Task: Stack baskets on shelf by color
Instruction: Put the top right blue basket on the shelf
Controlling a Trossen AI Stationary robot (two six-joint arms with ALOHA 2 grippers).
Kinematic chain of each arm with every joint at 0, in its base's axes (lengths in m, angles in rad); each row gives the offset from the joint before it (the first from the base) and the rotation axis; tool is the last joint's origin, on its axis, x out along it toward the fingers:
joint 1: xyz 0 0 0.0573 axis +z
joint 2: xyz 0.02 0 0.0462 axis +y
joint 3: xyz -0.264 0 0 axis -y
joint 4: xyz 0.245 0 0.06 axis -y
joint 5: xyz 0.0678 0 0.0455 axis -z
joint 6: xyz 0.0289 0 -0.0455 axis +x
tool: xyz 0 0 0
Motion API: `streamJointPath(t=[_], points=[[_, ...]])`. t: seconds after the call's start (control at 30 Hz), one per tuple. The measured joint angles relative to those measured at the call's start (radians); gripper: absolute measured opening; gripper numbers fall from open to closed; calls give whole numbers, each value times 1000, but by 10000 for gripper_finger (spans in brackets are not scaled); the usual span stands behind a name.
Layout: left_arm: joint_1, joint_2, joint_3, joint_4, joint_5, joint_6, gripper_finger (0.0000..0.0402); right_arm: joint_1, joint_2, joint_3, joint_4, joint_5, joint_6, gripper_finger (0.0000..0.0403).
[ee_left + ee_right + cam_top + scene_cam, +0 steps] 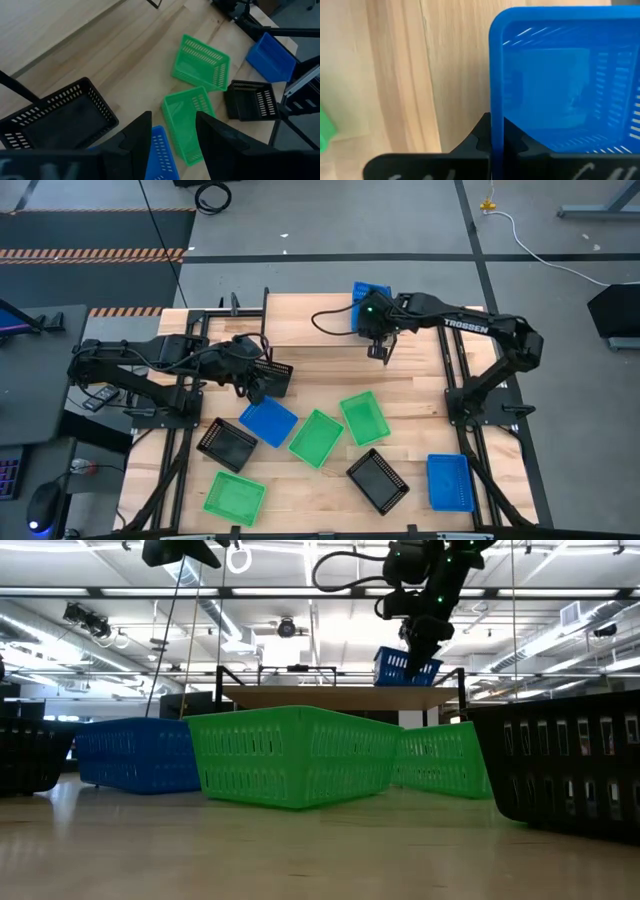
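Note:
My right gripper (368,315) is over the shelf (340,696) at the table's far side, shut on a blue basket (370,293). In the low view this basket (405,666) sits tilted just above the shelf top; whether it touches the top I cannot tell. My left gripper (172,145) is open and hovers above the table's left middle, beside a black basket (60,120), touching nothing. A blue basket (268,421) and a green one (187,120) lie below its fingers. My right gripper (497,135) pinches the blue basket's side wall at its rim (496,112), one finger inside the basket and one outside. The fingers come from above, pointing down. The basket is tilted, with its open side up.
On the table lie two more green baskets (363,417) (234,497), two black ones (227,444) (378,480) and a blue one (449,482). The black basket (272,376) lies by my left gripper. The shelf top's left part (300,315) is bare.

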Motion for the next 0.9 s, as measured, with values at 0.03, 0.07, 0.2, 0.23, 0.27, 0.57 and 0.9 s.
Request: streamJointPath(t=[0.03, 0.07, 0.2, 0.23, 0.27, 0.57, 0.9], points=[[0, 0, 0, 0, 0, 0, 160, -6, 0, 0, 1, -1, -2, 8], [0, 0, 0, 0, 0, 1, 160, -12, 0, 0, 1, -1, -2, 8], [0, 0, 0, 8, 0, 2, 160, -33, 0, 0, -4, -11, 1, 10], [0, 0, 0, 14, 0, 2, 160, -37, 0, 0, -3, -11, 1, 12], [0, 0, 0, 20, 0, 2, 160, -39, 0, 0, -3, -11, 1, 15], [0, 0, 0, 26, -8, 11, 160, -44, 2, -2, -3, -14, 1, 54], [0, 0, 0, 28, -16, 3, 160, -43, 0, -2, -46, -15, 17, 79]])
